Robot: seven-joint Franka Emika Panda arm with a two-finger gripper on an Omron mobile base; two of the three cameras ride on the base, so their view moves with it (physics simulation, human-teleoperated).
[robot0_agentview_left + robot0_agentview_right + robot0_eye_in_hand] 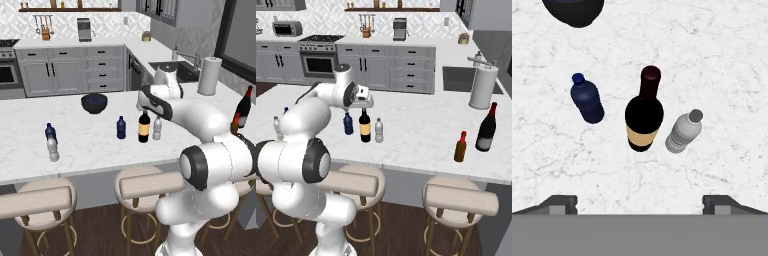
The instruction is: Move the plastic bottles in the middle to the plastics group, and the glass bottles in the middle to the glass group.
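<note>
Three bottles stand in a row mid-counter: a dark blue plastic bottle, a tall dark wine bottle with a tan label, and a clear-greyish plastic bottle. My gripper hovers above them, open and holding nothing, its hand just over the wine bottle. The plastics group, one blue bottle and one clear bottle, stands at the left. The glass group, a red-necked wine bottle and an amber bottle, stands at the right.
A dark bowl sits behind the middle row. A paper towel roll stands at the back right beside the sink. Stools line the counter's near edge. Bare marble lies between the middle row and the glass group.
</note>
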